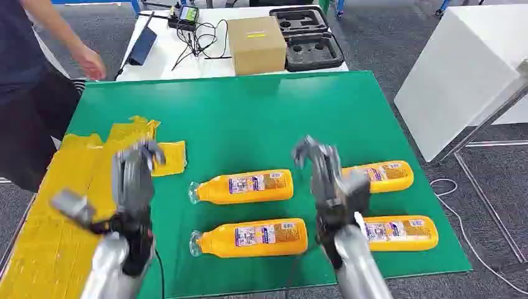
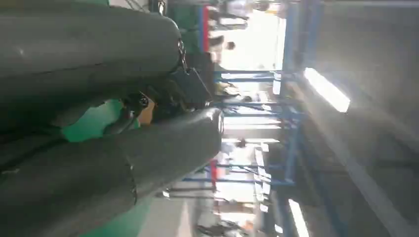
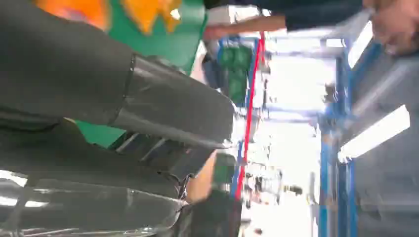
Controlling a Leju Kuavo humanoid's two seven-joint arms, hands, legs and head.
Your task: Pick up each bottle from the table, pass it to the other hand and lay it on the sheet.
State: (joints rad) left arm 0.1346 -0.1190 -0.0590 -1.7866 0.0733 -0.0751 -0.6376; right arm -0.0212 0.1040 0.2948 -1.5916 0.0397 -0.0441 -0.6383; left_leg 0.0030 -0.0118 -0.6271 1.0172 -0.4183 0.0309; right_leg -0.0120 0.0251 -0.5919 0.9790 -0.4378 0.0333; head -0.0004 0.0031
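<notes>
Four orange bottles with clear caps lie on their sides on the green mat [image 1: 261, 118]: one at upper left [image 1: 244, 186], one at lower left [image 1: 250, 237], one at upper right [image 1: 387, 175], one at lower right [image 1: 403, 232]. The crumpled yellow sheet [image 1: 56, 212] covers the mat's left side. My left hand [image 1: 132, 177] [image 2: 94, 54] is raised over the sheet's right edge, fingers apart, holding nothing. My right hand [image 1: 325, 177] [image 3: 99, 79] is raised between the left and right pairs of bottles, also empty with fingers apart. Both hands look motion-blurred.
A person stands at the far left with a hand [image 1: 93, 62] near the mat's corner. Behind the mat are a cardboard box [image 1: 256, 43], a black foam tray [image 1: 306, 34] and cables [image 1: 196, 34]. A white cabinet [image 1: 467, 68] stands at the right.
</notes>
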